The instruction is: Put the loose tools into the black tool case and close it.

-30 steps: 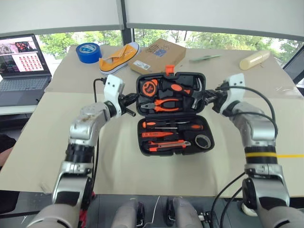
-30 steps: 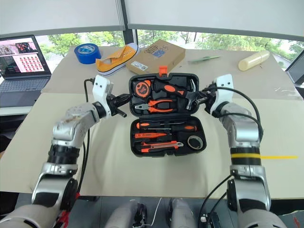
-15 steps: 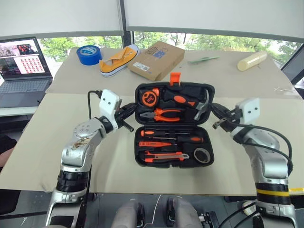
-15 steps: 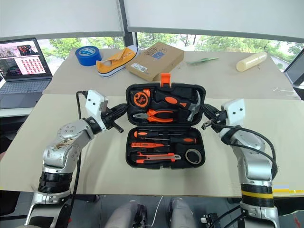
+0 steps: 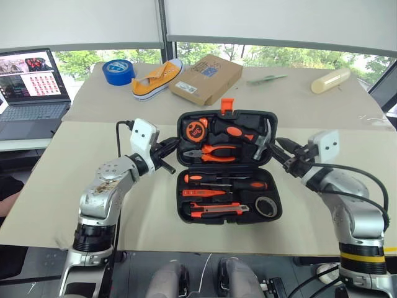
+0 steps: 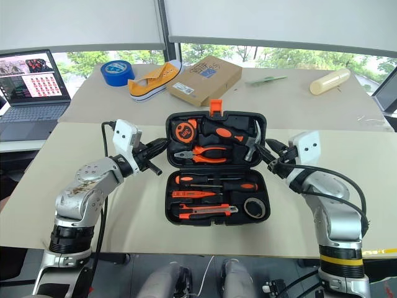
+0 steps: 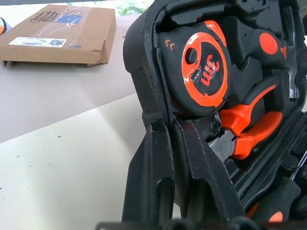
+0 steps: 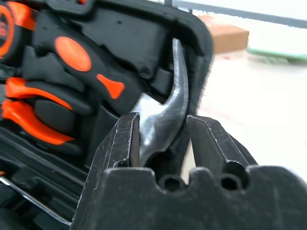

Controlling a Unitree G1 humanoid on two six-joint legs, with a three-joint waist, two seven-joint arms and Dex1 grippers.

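The black tool case (image 5: 183, 162) lies open mid-table, its lid raised on the far side with an orange latch (image 5: 227, 105) on top. The lid holds a tape measure (image 7: 204, 72), pliers (image 5: 214, 152) and a hammer (image 8: 165, 110). In the near half lie two screwdrivers (image 5: 224, 181), a slim orange tester (image 5: 203, 193), a utility knife (image 5: 218, 210) and a dark tape roll (image 5: 266, 206). My left gripper (image 5: 171, 149) is shut, right at the lid's left rim. My right gripper (image 5: 278, 152) is open at the lid's right rim, its fingers either side of the hammer's claw.
At the back of the table are a blue tape roll (image 5: 118, 70), a yellow shoe (image 5: 155, 77), a brown cardboard box (image 5: 206, 78), a green stick (image 5: 267, 79) and a cream cylinder (image 5: 335, 79). A laptop (image 5: 31, 87) sits far left. The table's front edge is nearer to me than the case.
Both hands have drawn back a little together with the case. The right gripper has gone from shut to open. The camera has shifted too.
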